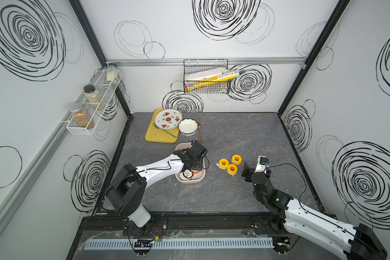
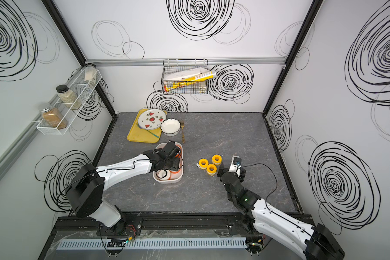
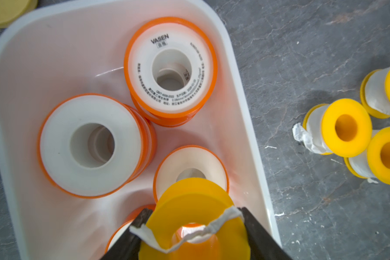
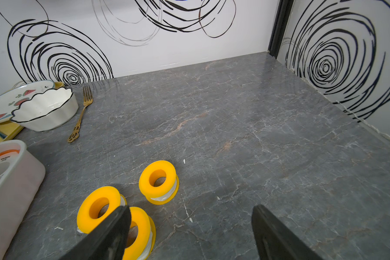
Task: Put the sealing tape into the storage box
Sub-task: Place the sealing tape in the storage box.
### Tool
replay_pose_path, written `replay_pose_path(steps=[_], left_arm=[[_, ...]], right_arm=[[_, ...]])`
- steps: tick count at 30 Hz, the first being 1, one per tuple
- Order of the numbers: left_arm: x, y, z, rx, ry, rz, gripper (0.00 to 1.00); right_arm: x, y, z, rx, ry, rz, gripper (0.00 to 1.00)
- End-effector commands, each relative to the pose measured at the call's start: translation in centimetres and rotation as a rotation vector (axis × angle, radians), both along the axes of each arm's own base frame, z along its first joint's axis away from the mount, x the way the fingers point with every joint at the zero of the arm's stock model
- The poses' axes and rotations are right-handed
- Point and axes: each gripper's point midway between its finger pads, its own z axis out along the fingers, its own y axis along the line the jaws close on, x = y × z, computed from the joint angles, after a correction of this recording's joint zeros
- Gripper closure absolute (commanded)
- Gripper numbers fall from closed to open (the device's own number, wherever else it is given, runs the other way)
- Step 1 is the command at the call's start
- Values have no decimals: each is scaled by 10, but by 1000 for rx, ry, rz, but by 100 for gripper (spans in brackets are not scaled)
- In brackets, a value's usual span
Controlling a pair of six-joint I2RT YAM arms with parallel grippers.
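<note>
Sealing tape sits in two places, so check both. Your left claw (image 3: 193,216) is closed partway on a yellow spool (image 3: 189,200), with one black finger (image 3: 259,238) pressed against each side of its flange. A loose white tape end (image 3: 214,225) trails across the flange face. That spool hangs over the inside of the white storage box (image 3: 61,56). From the left wrist view you cannot tell whether it touches anything beneath it.

Inside the box, three orange spools lie flat with their centre holes up: one printed VASEN (image 3: 171,99), a plain one (image 3: 54,146) just beside it, and a third (image 3: 189,162) partly hidden by the held spool. A further orange rim (image 3: 122,227) shows behind the claw.

Three yellow spools (image 1: 232,169) stand clustered on the grey marble table (image 4: 234,112), between the box and your right claw (image 4: 190,209). That claw is spread wide with nothing in it, and it hovers above the table just beside the cluster.

Behind the box you have a yellow tray (image 1: 153,135) carrying a watermelon plate (image 1: 168,119), with a fluted white bowl (image 1: 188,127) and a gold fork (image 1: 200,131) next to it.
</note>
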Motion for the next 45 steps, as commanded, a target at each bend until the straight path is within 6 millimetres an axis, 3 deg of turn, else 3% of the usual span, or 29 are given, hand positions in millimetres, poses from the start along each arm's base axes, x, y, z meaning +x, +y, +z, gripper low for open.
replay_pose_path(steps=[1, 11, 21, 28, 32, 37, 45], left_arm=[[1, 0, -11, -4, 15, 10, 37], [1, -1, -15, -5, 19, 10, 19], [-4, -1, -4, -13, 14, 2, 21], [-11, 2, 14, -16, -11, 4, 24], [-22, 3, 16, -18, -1, -9, 34], [-36, 9, 7, -15, 31, -15, 60], [-51, 5, -13, -28, 79, -48, 72]], right_arm=[[4, 3, 13, 17, -23, -3, 11], [4, 4, 12, 12, -20, 0, 11], [4, 4, 13, 14, -22, -1, 11], [4, 3, 12, 12, -19, -1, 11], [4, 3, 12, 12, -20, -1, 11], [4, 3, 12, 12, -19, -2, 11], [4, 3, 13, 13, -21, -3, 11]])
